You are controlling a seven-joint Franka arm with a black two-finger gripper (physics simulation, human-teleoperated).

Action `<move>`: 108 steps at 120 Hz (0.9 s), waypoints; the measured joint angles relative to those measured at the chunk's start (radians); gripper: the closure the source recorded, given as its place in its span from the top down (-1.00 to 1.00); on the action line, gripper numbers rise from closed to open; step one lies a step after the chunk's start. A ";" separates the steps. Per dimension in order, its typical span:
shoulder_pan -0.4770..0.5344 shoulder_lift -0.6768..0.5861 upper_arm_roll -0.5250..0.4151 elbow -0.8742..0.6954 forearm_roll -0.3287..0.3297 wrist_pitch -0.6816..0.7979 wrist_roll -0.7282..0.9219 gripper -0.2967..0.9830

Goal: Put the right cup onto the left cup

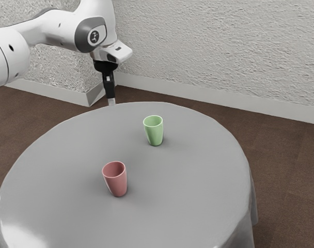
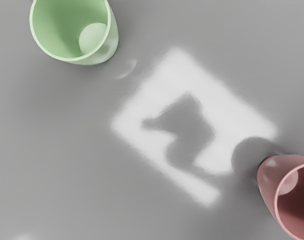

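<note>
Table (image 1: 188, 181) bears 1 green cup (image 1: 154, 133), 1 red cup (image 1: 116, 181); end effector (image 1: 111, 101) apart or together, I cannot tell.

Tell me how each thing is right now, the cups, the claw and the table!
Green cup: standing up, open end on top, looks empty, not stacked.
Red cup: standing up, open end on top, looks empty, not stacked.
Claw: pointing down, holding no cup.
Table: covered with gray cloth.
</note>
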State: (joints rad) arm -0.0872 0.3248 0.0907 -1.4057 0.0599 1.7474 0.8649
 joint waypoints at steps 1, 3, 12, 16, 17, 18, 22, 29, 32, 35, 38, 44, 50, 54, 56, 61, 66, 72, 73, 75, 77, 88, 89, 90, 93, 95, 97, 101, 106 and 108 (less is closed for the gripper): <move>0.000 0.000 0.000 0.000 0.000 0.001 0.000 0.53; 0.000 0.000 0.000 -0.001 0.001 0.002 0.000 0.53; 0.001 0.003 0.000 -0.002 0.000 0.008 0.000 0.53; -0.001 0.005 -0.001 -0.004 0.002 0.013 0.000 0.53; -0.002 0.006 -0.001 -0.005 0.002 0.015 0.000 0.53; -0.003 0.007 -0.001 -0.007 0.002 0.016 0.000 0.54; -0.006 0.012 -0.001 -0.011 0.003 0.023 0.000 0.54; -0.016 0.026 -0.002 -0.015 0.005 0.034 -0.002 0.54; -0.020 0.036 -0.002 -0.016 0.005 0.040 -0.003 0.54; -0.024 0.046 -0.002 -0.016 0.006 0.045 -0.004 0.54; -0.028 0.055 -0.002 -0.016 0.006 0.049 -0.005 0.54; -0.036 0.073 -0.002 -0.013 0.007 0.058 -0.006 0.53; -0.043 0.093 -0.002 -0.010 0.007 0.070 -0.007 0.53; -0.047 0.107 -0.002 -0.005 0.008 0.079 -0.007 0.53; -0.049 0.115 -0.002 -0.003 0.008 0.084 -0.007 0.53; -0.051 0.135 -0.002 0.004 0.009 0.098 -0.006 0.53; -0.053 0.157 -0.001 0.019 0.009 0.111 -0.005 0.53; -0.052 0.187 -0.001 0.050 0.010 0.124 -0.002 0.53; -0.052 0.191 -0.001 0.055 0.010 0.126 -0.002 0.53; -0.052 0.200 0.000 0.065 0.010 0.129 -0.001 0.53; -0.052 0.209 0.000 0.073 0.010 0.132 0.000 0.53; -0.055 0.256 0.002 0.131 0.010 0.148 0.007 0.54; -0.056 0.260 0.002 0.135 0.010 0.149 0.008 0.54; -0.056 0.264 0.002 0.140 0.010 0.150 0.009 0.54; -0.058 0.276 0.002 0.153 0.010 0.154 0.011 0.54; -0.060 0.285 0.003 0.163 0.010 0.156 0.012 0.54; -0.063 0.293 0.003 0.173 0.011 0.158 0.013 0.54; -0.066 0.310 0.004 0.190 0.011 0.162 0.015 0.53; -0.068 0.332 0.004 0.214 0.011 0.166 0.018 0.53; -0.068 0.339 0.004 0.222 0.011 0.168 0.019 0.53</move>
State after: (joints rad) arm -0.1554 0.6640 0.0949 -1.1841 0.0705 1.9149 0.8841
